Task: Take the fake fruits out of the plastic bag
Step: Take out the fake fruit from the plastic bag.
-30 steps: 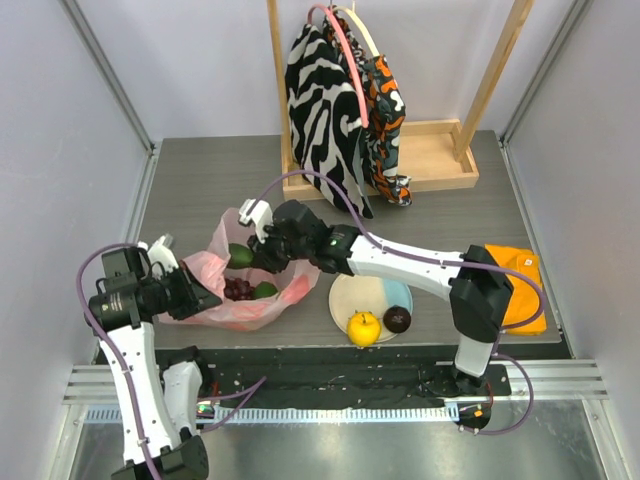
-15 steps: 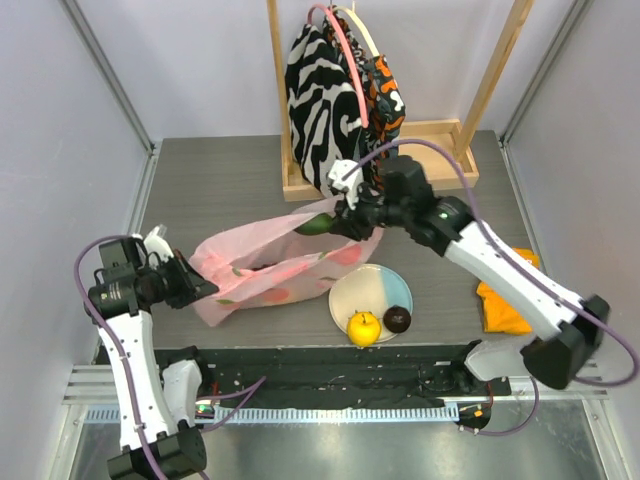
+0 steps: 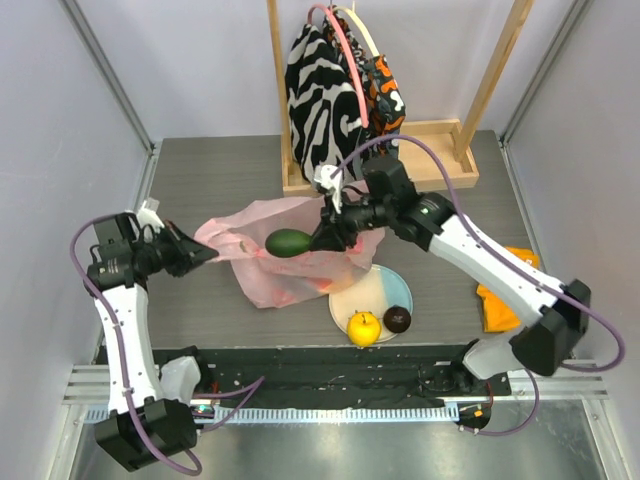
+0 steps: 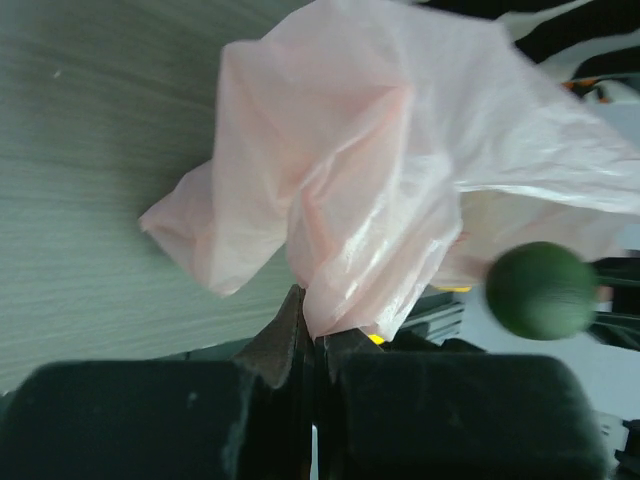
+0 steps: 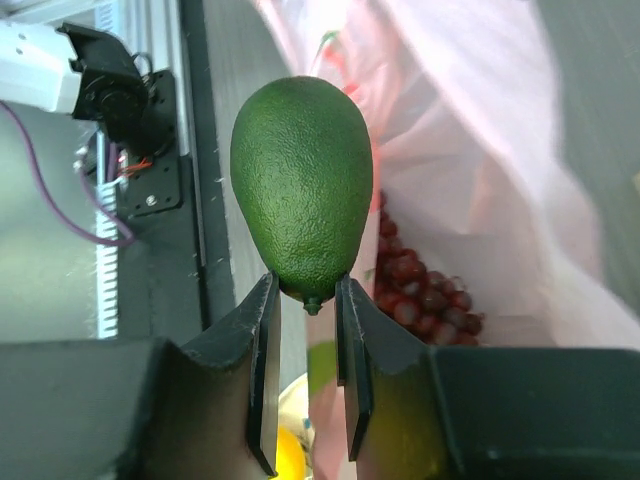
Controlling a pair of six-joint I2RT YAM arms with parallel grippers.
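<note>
The pink plastic bag (image 3: 285,262) hangs lifted above the table, stretched between both arms. My left gripper (image 3: 205,257) is shut on its left edge; the pinched plastic shows in the left wrist view (image 4: 350,230). My right gripper (image 3: 322,240) is shut on the narrow end of the green avocado (image 3: 288,243), held in the air over the bag. In the right wrist view the avocado (image 5: 302,185) sits between the fingertips, and the dark red grape bunch (image 5: 420,285) lies inside the bag. A yellow-orange fruit (image 3: 364,327) and a dark maroon fruit (image 3: 397,319) sit on the plate (image 3: 385,292).
A wooden rack (image 3: 440,165) at the back holds a zebra-striped cloth bag (image 3: 322,100). A folded orange cloth (image 3: 500,300) lies at the right. The black rail runs along the near table edge.
My right gripper has moved right and up with the avocado. My left gripper has lifted its edge of the bag higher, so the bag hangs bunched.
</note>
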